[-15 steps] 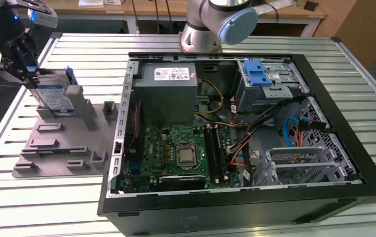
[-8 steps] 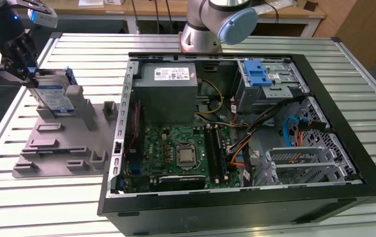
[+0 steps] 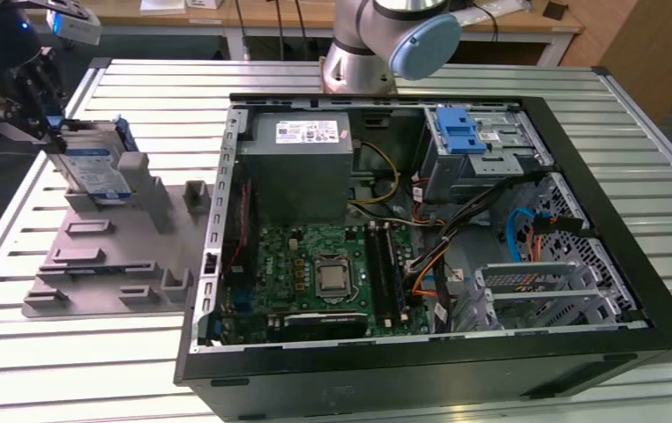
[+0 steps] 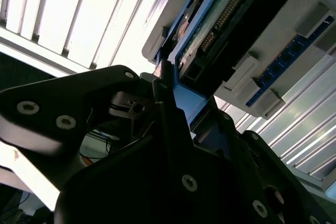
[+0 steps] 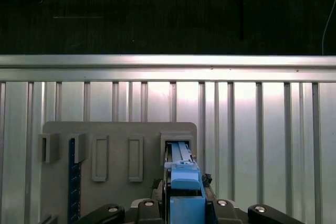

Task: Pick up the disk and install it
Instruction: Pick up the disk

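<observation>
**Fingers closed on the disk at the fixture, case standing open**

From my seat, the gripper [image 3: 54,130] is at the far end of the counter [image 3: 78,352] on the exterior view's left, well apart from the open computer case [image 3: 430,357]. It sits over the grey fixture plate [image 3: 100,256]. The disk [image 3: 92,167] stands on edge there, leaning a little, with its white-and-blue label facing the camera.

In the second wrist view I see the black fingers [image 4: 168,119] closed against the blue carrier [image 4: 189,103] that frames the disk [image 4: 220,19], gripping it at its upper end. The drive's circuit-board side and connector face this camera. The first wrist view looks down along the carrier [image 5: 181,182], whose far end reaches one of the fixture's [image 5: 115,129] raised slots. The slatted counter [image 5: 236,108] lies beyond it. I cannot tell whether the disk's lower edge rests in that slot or has cleared it.

Inside the case, the grey power supply box [image 3: 301,159] with a white sticker sits toward the back, near the arm's base [image 3: 360,53]. The metal drive cage [image 3: 477,150] with a blue latch is at the back corner on the exterior view's right. The green motherboard [image 3: 324,273] lies on the case floor in front of the power supply.
</observation>
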`<state>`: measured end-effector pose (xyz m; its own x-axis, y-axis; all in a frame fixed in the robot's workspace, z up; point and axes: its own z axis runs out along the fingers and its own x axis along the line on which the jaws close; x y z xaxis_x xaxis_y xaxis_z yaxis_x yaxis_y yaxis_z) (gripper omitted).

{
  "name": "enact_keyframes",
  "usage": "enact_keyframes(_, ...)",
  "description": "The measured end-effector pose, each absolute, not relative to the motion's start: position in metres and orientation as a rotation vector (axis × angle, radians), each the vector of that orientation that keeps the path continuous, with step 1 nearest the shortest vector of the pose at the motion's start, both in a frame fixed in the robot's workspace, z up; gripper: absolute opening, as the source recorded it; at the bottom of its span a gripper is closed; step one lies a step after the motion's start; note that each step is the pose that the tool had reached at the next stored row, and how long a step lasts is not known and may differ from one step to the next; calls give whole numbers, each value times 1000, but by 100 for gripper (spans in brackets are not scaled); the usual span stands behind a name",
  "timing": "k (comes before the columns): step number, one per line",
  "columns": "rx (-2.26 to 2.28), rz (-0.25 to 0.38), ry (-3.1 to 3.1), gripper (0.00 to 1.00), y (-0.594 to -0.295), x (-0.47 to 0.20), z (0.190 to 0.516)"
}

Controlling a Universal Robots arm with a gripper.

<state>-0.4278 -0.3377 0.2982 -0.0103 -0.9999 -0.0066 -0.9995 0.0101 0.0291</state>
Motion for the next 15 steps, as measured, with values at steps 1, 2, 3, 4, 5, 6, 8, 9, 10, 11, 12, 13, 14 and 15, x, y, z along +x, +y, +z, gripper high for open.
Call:
enact_keyframes(1, 2199, -40, -2221, 36, -338, -428, 298)
enact_keyframes(2, 2199, -40, -2221, 36, -338, -428, 298)
enact_keyframes(3, 2199, -40, -2221, 36, -338, -428, 298)
enact_keyframes(4, 2199, -40, -2221, 36, -338, -428, 298)
enact_keyframes(5, 2199, -40, -2221, 36, -338, -428, 299)
enact_keyframes(6, 2198, -40, -2221, 36, -338, -428, 299)
enact_keyframes(8, 2199, -40, -2221, 36, -338, -428, 301)
enact_keyframes(9, 2199, -40, -2221, 36, -338, -428, 302)
enact_keyframes(10, 2199, -40, -2221, 36, -338, -428, 303)
enact_keyframes(11, 2199, -40, -2221, 36, -338, -428, 304)
enact_keyframes(12, 2199, -40, -2221, 36, -338, -428, 305)
enact_keyframes(13, 2199, -40, -2221, 36, -338, -428, 306)
enact_keyframes(14, 2199, -40, -2221, 36, -338, -428, 306)
enact_keyframes(15, 2199, -40, -2221, 36, -338, -428, 307)
